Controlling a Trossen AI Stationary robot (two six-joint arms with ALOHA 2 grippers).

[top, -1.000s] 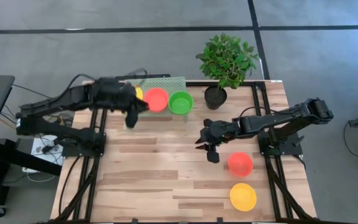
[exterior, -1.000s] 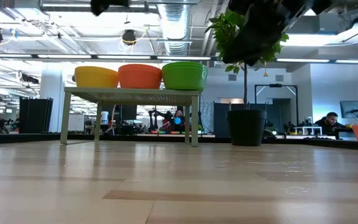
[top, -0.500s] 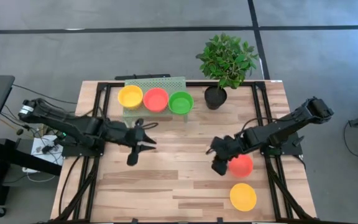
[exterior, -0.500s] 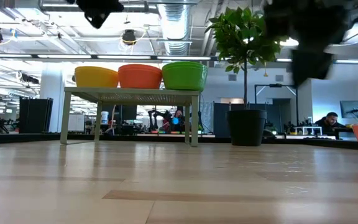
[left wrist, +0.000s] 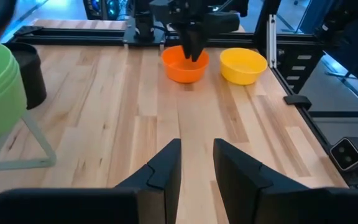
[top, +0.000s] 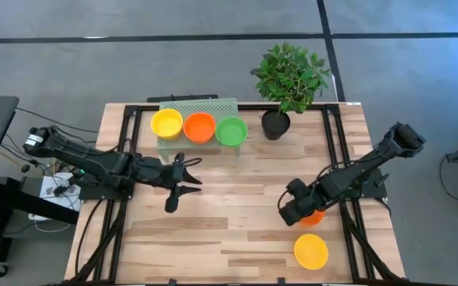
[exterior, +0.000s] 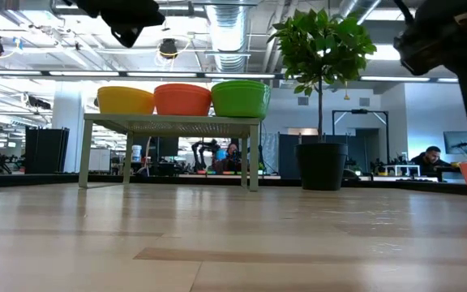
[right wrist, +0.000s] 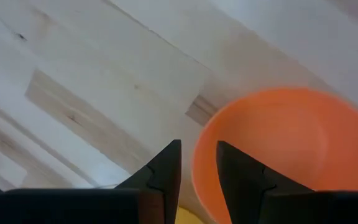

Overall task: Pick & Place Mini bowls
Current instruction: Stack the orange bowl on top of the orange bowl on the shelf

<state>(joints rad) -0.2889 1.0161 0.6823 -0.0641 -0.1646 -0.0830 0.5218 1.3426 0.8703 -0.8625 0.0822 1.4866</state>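
Three mini bowls sit on the pale green rack [top: 213,105]: yellow [top: 166,123], orange-red [top: 199,127] and green [top: 231,130]. Two more rest on the table near its right side: an orange-red bowl [left wrist: 185,63], largely hidden under my right gripper in the high view, and a yellow bowl [top: 311,251]. My right gripper [right wrist: 197,155] is open and low over the orange-red bowl; its fingers stand on either side of the bowl's rim [right wrist: 196,149], on the side facing the table's left. My left gripper [top: 183,183] hovers open over the table's left-middle, holding nothing.
A black plant pot [top: 276,123] with a leafy plant stands at the far edge, right of the rack. Bare wood [top: 229,199] lies between the two grippers. The yellow bowl sits close to the table's near edge, just in front of the orange-red one.
My left gripper drew back from the rack toward the table's near-left side, uncovering the yellow bowl there, then stayed still. My right gripper moved from the table's middle toward the near right and down over the orange-red bowl, now covering most of it in the high view.
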